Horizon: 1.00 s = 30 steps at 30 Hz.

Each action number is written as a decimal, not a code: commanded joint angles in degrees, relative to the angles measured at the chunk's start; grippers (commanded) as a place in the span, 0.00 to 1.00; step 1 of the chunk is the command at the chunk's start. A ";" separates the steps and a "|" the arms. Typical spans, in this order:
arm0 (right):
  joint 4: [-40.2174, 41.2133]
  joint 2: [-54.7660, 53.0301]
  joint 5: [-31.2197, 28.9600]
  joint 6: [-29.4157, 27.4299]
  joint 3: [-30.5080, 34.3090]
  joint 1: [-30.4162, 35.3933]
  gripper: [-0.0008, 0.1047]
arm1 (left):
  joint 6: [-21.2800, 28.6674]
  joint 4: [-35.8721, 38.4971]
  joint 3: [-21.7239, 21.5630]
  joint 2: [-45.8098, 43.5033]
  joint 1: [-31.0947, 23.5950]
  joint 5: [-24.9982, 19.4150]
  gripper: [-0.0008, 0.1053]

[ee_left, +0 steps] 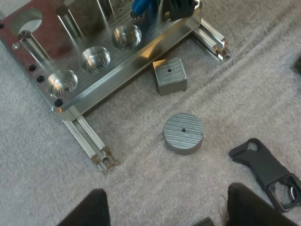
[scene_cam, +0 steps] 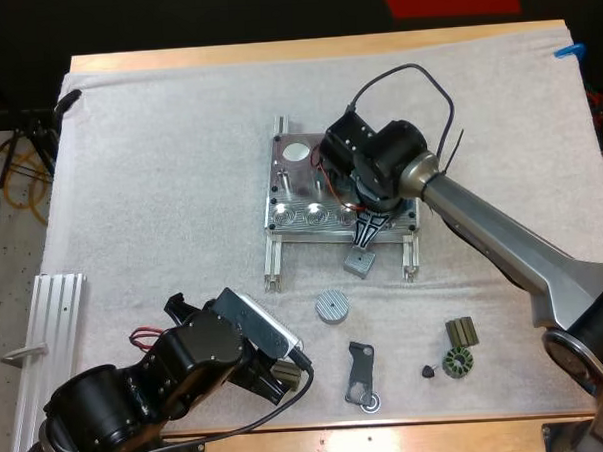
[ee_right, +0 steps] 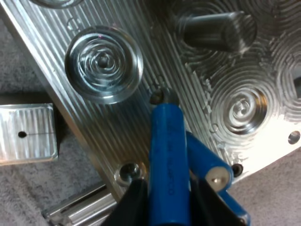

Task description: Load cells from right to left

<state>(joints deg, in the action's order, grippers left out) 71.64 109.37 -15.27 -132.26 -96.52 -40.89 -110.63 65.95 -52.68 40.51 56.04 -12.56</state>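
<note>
blue cell [ee_right: 168, 150] pinched in right end effector [ee_right: 169, 200] over fixture [ee_right: 155, 61].

A white mat [scene_cam: 160, 192] covers the wooden table [scene_cam: 441, 435], with pale floor [scene_cam: 13, 259] along its left side.

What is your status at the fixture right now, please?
Right gripper shut on blue cell, tip over fixture face. Left gripper open, over mat. Metal block beside fixture, clear of pockets.
</note>
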 commanded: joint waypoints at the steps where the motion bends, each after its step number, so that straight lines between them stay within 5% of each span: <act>1: 1.10 -1.37 -0.30 -0.42 -1.46 0.07 0.01 | 0.29 -0.19 -0.28 -0.38 0.09 -1.05 0.52; 30: 3.86 1.31 0.96 -1.02 -4.99 0.66 0.01 | 1.61 -0.19 -0.28 -0.38 0.09 -1.05 0.52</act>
<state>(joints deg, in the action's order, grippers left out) 75.07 110.85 -14.69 -132.82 -101.33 -40.57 -109.01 65.95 -52.68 40.51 56.04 -12.56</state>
